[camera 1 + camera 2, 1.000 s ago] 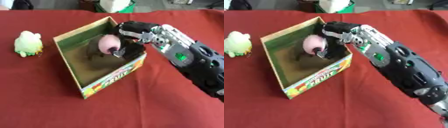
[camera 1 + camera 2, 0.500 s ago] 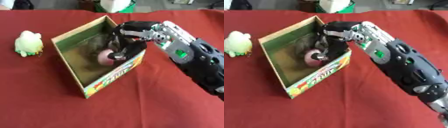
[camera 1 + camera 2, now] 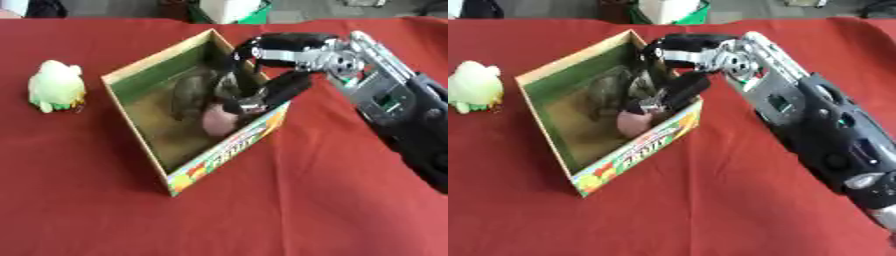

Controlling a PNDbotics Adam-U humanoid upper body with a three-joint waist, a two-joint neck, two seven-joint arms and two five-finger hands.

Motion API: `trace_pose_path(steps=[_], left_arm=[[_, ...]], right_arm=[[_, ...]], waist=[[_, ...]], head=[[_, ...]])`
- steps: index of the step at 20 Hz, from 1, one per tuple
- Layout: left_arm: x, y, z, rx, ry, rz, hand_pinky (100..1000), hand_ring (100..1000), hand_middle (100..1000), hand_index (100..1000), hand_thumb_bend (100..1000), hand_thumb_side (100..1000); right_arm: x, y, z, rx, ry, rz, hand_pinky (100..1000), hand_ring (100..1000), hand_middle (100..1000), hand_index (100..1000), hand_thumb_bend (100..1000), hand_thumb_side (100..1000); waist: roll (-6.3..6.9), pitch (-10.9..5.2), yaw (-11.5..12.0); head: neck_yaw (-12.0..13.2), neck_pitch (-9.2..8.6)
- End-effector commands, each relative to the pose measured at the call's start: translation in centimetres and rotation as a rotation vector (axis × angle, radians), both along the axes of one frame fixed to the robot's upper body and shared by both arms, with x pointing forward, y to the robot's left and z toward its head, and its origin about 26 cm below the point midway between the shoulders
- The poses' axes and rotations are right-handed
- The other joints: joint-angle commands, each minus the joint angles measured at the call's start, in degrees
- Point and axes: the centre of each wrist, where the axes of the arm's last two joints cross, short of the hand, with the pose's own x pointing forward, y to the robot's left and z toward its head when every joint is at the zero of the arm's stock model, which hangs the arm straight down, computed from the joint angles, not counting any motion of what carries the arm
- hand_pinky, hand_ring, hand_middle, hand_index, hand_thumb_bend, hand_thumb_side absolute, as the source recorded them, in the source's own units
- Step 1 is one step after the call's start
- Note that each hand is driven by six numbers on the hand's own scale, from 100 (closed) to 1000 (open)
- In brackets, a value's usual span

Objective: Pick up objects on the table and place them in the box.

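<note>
An open cardboard box with a printed front wall stands askew on the red table. My right hand reaches down into it from the right, its fingers spread and pointing left and slightly down. A pink rounded object lies on the box floor against the near right wall, just under the fingertips, which no longer close round it. Beside it in the box is a dull grey-brown object. A pale green and yellow soft toy sits on the cloth left of the box. My left hand shows in neither view.
The red cloth spreads wide in front of and right of the box. A white and green container stands beyond the table's far edge. My right forearm crosses the right side of the table.
My right hand let go of the pink object inside the box. The object now lies on the box floor and the fingers have spread apart above it.
</note>
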Motion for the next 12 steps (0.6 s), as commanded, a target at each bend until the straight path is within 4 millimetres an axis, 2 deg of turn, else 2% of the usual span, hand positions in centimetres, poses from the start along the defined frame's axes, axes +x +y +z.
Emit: trace_pose_path(steps=[1,5,10,11,12], left_arm=[[-0.5,0.2,0.8,0.006,-0.035,0.006,655,666,723,812,332,882],[-0.5,0.3,0.8,0.008,-0.032,0.013,655,666,724,813,331,882],[-0.5,0.3,0.8,0.013,-0.031,0.017,655,666,724,813,331,883],[-0.5,0.3,0.8,0.014,-0.031,0.019,655,666,724,813,331,883],[-0.5,0.4,0.8,0.014,-0.031,0.021,655,666,724,813,330,883]], right_arm=[[-1.5,-1.4,2.8,0.094,-0.072,-0.016,697,850,791,899,350,791],[-3.6,-2.8,4.8,0.245,-0.149,-0.02,690,841,775,892,296,808],[-5.9,-4.7,6.2,0.39,-0.232,-0.047,685,832,762,887,263,820],[-6.3,-5.2,6.4,0.427,-0.249,-0.059,679,828,759,883,205,846],[-6.7,-5.6,6.5,0.469,-0.264,-0.067,674,826,758,880,100,859]], waist=[[0.3,-1.06,-0.2],[0.5,-0.99,-0.7],[0.63,-0.93,-1.2],[0.66,-0.92,-1.4],[0.68,-0.9,-1.5]], head=[[0.4,0.17],[1.0,0.14],[1.7,0.0],[1.8,-0.06],[2.0,-0.1]])
